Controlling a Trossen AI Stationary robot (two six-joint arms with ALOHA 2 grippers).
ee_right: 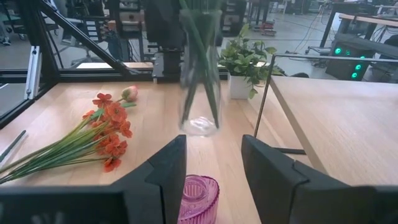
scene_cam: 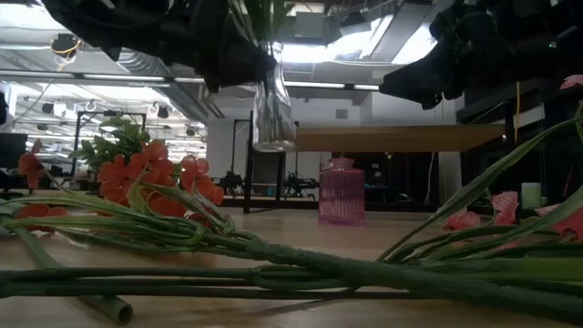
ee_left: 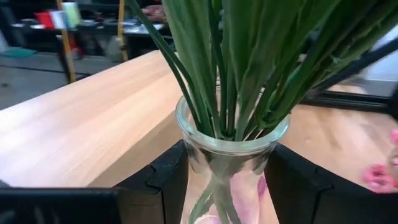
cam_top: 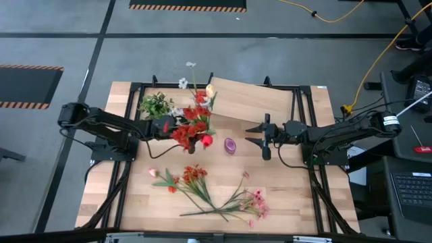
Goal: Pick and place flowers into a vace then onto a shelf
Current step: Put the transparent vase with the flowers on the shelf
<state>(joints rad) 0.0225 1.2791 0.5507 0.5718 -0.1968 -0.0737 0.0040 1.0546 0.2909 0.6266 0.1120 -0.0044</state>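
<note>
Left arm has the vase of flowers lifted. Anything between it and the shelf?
Nothing visible blocks the way. The left gripper holds the clear vase off the table, near the shelf. The small pink vase stands lower, toward the open right gripper.

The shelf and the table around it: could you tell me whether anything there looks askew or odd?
Yes: the shelf sits skewed to the table's edges. Loose flowers lie scattered flat, and the left gripper holds the clear vase off the table.
</note>
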